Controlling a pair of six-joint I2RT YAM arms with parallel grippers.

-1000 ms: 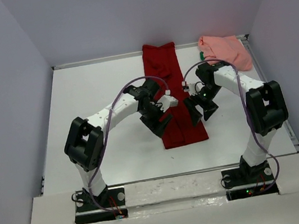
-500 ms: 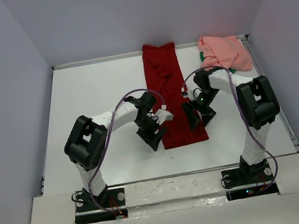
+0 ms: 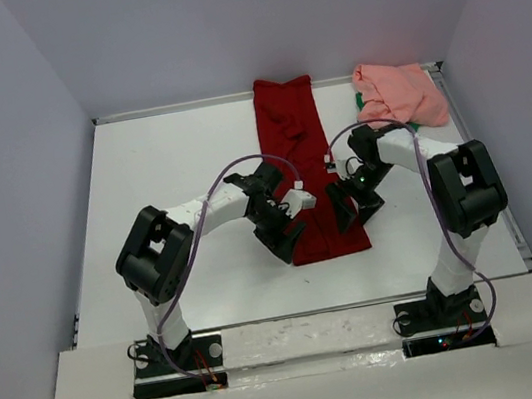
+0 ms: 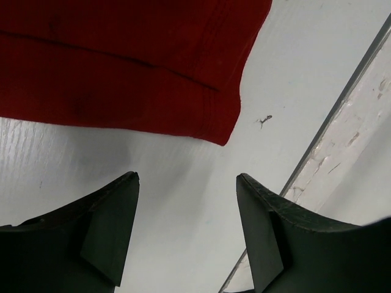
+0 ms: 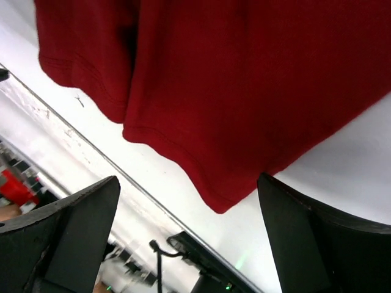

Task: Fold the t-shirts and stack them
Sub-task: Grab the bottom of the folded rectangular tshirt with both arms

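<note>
The dark red t-shirt lies folded into a long narrow strip down the middle of the white table. A crumpled salmon pink t-shirt sits at the back right corner, with a bit of green fabric showing under its left edge. My left gripper hovers low at the near left corner of the red t-shirt, open over bare table. My right gripper is at the near right corner, open with the corner hem between its fingers, not pinched.
Grey walls close the table in at the back and on both sides. A metal rail runs along the right edge. The table's near edge with the white base board lies just past the red shirt's hem.
Both grippers have moved lower near the red t-shirt's near corners. The shirts have not moved.
</note>
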